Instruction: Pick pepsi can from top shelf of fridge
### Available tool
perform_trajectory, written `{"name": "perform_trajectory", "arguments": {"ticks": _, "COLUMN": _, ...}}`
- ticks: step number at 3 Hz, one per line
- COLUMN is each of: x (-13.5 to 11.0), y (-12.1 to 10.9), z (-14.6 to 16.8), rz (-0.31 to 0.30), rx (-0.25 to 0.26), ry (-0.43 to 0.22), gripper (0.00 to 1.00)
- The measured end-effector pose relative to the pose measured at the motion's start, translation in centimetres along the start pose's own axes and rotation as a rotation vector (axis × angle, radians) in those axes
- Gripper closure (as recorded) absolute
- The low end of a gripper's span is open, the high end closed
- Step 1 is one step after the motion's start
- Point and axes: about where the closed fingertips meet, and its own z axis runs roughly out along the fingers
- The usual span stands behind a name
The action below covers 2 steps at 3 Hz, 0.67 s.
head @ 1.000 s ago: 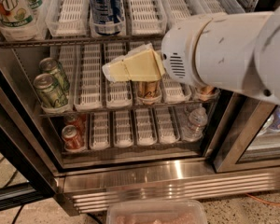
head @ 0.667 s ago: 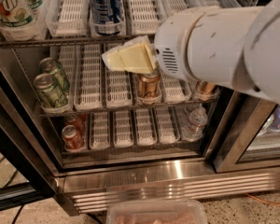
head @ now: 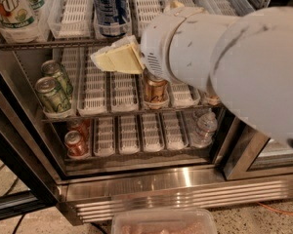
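The pepsi can [head: 110, 8], blue with white print, stands upright in a lane of the top shelf [head: 74, 13], just behind the dark front bar. The fridge [head: 185, 189] is open, with its ribbed steel base at the bottom. My gripper [head: 116, 57], cream-coloured, hangs in front of the middle rack, just below the top shelf's bar and just below the can, not touching it. It points left. My big white arm [head: 234, 62] fills the right side and hides much of the racks there.
A green-and-white bottle [head: 12, 9] stands at the top shelf's left. Two green cans [head: 53, 91] and a bronze can [head: 155, 89] sit on the middle rack. Red cans [head: 75, 143] and a clear bottle [head: 205, 126] sit on the lower rack. A plastic tub [head: 163, 222] lies below.
My arm has moved left and up, nearer the camera. The gripper has risen from in front of the middle rack toward the pepsi can's base.
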Motion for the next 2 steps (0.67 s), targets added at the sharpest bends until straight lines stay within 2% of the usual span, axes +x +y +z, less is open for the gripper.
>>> {"name": "perform_trajectory", "arguments": {"ticks": 1, "x": -0.4, "y": -0.2, "z": 1.4, "rz": -0.024, "rx": 0.038, "ry": -0.054, "gripper": 0.11}}
{"name": "perform_trajectory", "arguments": {"ticks": 2, "x": -1.0, "y": -0.8, "z": 2.5, "rz": 0.000, "rx": 0.070, "ry": -0.109, "gripper": 0.13}}
